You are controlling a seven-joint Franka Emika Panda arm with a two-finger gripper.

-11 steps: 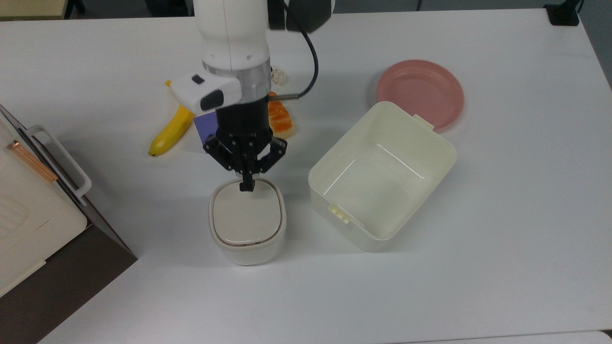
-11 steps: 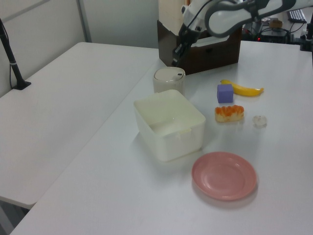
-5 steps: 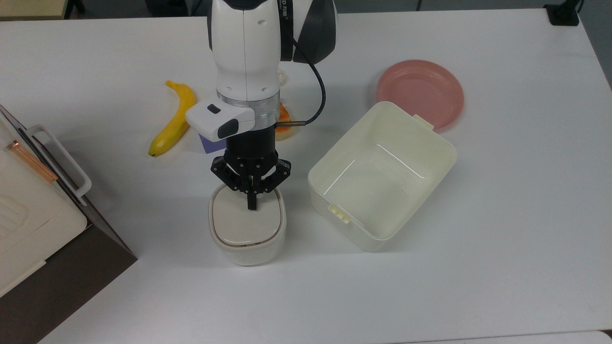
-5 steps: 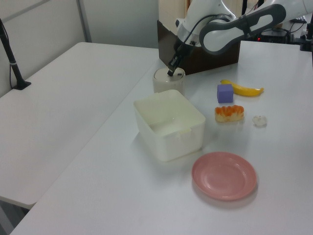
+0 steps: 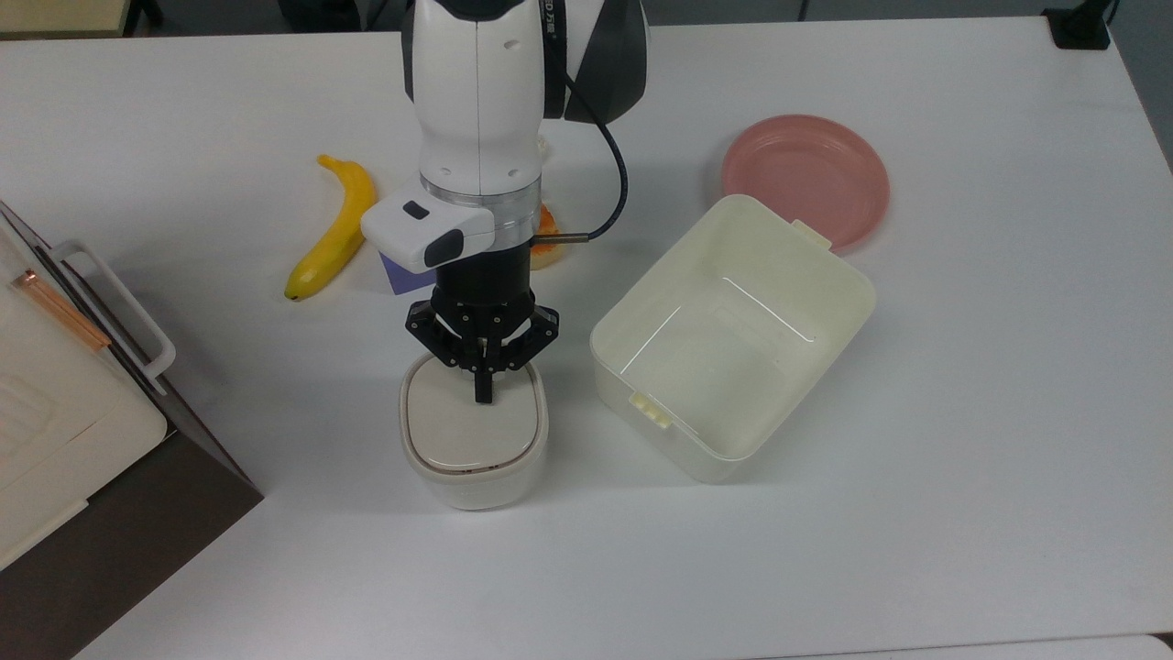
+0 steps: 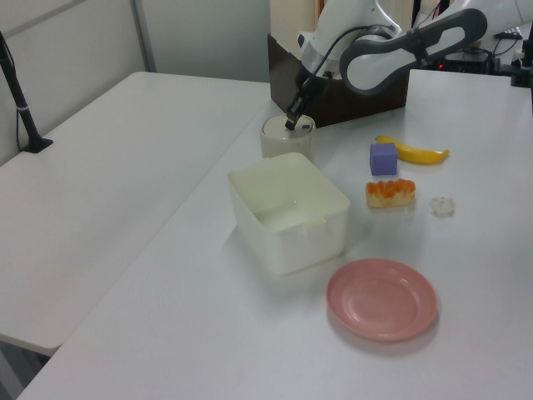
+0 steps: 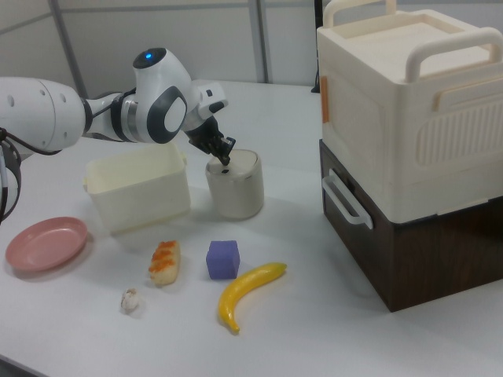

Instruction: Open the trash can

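The trash can (image 5: 473, 442) is a small white rounded-square bin with a flat beige lid, which lies closed. It stands left of centre in the top view. My gripper (image 5: 482, 395) points down at a slant with its black fingers shut together. The tips rest on the lid near the edge closest to the arm. In the left view the gripper (image 6: 291, 124) touches the top of the trash can (image 6: 286, 140). The right view shows the gripper (image 7: 225, 163) on the lid of the trash can (image 7: 236, 191).
A lidless cream box (image 5: 683, 449) stands just to the top view's right of the bin, with a pink plate (image 5: 806, 174) behind it. A banana (image 5: 334, 234), a purple cube (image 7: 223, 259) and an orange food piece (image 7: 164, 261) lie near the arm. A brown-and-cream cabinet (image 5: 55, 403) fills the top view's left edge.
Over the last second the arm swung forward and down, carrying the shut fingers from the lid's far rim onto the lid. Almost nothing has moved in the last half second.
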